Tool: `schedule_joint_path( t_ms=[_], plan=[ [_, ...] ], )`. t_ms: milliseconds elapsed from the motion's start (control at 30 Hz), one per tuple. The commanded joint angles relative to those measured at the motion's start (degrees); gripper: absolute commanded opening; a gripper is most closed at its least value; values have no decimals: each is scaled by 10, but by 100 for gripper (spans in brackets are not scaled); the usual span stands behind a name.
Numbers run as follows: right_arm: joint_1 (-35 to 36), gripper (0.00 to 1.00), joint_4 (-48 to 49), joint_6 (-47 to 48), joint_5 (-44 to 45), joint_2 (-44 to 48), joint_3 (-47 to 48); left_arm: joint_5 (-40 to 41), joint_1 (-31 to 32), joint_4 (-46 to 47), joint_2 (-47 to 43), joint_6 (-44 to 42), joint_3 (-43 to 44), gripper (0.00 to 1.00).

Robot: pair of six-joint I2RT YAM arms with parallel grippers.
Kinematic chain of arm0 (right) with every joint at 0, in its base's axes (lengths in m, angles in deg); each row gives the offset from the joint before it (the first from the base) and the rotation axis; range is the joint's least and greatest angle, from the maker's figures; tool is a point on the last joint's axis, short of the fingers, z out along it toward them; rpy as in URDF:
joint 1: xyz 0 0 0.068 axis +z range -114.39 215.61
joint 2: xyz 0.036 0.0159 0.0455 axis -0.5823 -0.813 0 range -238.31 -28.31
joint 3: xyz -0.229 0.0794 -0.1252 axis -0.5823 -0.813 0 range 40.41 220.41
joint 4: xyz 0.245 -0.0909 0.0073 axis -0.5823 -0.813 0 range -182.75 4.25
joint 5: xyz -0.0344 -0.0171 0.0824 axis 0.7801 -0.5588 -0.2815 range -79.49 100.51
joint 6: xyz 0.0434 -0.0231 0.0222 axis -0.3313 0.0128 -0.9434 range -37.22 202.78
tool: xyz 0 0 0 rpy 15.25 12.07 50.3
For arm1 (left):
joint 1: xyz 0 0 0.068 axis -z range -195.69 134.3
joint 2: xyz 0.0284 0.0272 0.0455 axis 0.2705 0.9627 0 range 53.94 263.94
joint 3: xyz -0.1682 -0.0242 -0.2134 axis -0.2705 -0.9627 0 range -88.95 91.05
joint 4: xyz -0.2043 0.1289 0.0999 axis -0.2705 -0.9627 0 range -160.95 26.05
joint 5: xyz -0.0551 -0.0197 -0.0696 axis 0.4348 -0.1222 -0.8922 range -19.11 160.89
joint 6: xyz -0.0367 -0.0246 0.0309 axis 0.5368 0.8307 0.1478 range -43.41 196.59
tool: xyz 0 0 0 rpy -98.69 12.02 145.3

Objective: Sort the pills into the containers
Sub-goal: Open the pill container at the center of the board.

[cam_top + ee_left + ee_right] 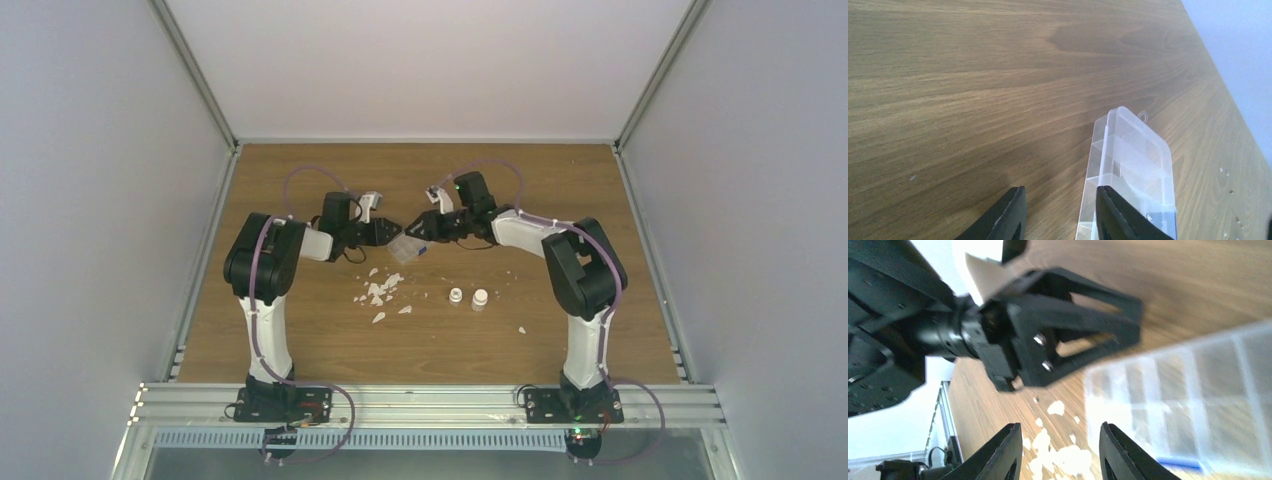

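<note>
1. The left jaws stand wide apart and hold nothing. In the left wrist view mostly wood grain shows, with an edge of the clear box, between the two black fingers (1010,220).
2. The right jaws are likewise spread wide and grip nothing. Their fingers (1008,452) frame bare wood and white flakes (1058,457).
3. The organiser box (405,248), clear and compartmented, lies mid-counter (300,340), between the two sets of jaws and slightly nearer the bases.
4. In the left wrist view the box shows on both sides of the right-hand finger, its near end hidden behind that finger. I cannot tell whether they touch.
5. In the right wrist view the box is blurred, lying to the right of the right-hand finger, with a blue strip (1178,462) on its near edge.
6. The jaws face each other tip to tip, close together over the box. The left set fills the upper part of the right wrist view, so each stands in the other's path.
7. The flakes lie in a patch just on the near side of the box, toward the left arm (262,262). A single flake (522,329) lies well apart, toward the right arm (585,272).
8. A small white vial (480,299) stands near the patch, with a shorter white piece (456,296) just beside it. Cap or vial, I cannot tell.
9. The pills are too small to make out in any view.
10. White walls (100,200) close the left, back and right sides, and a metal rail (430,405) runs along the near edge.
11. Open wood runs from the jaws to the back wall and out to both side walls.
</note>
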Motion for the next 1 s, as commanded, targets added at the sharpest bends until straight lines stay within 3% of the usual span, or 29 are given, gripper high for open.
schedule_joint_path(
  t_ms=[0, 167, 500, 633, 800, 967],
  plan=[
    [-30, 93, -22, 11, -3, 30, -65, -6, 6, 0, -18, -39, -11, 79],
    [-33, 83, -67, 39, 12, 17, -90, 23, 18, -40, -15, -59, 5, 56],
    [-34, 83, -44, 29, 11, -40, -81, 79, 49, -69, -20, -77, 20, 62],
    [-35, 77, -24, 7, 19, -71, -59, 66, 52, -62, -17, -73, 21, 62],
    [-36, 60, -10, -8, 15, -66, -23, 71, 67, -83, 3, -82, 40, 62],
    [-35, 60, -40, 4, 37, -33, 17, 65, 73, -88, 11, -81, 53, 62]
  ],
)
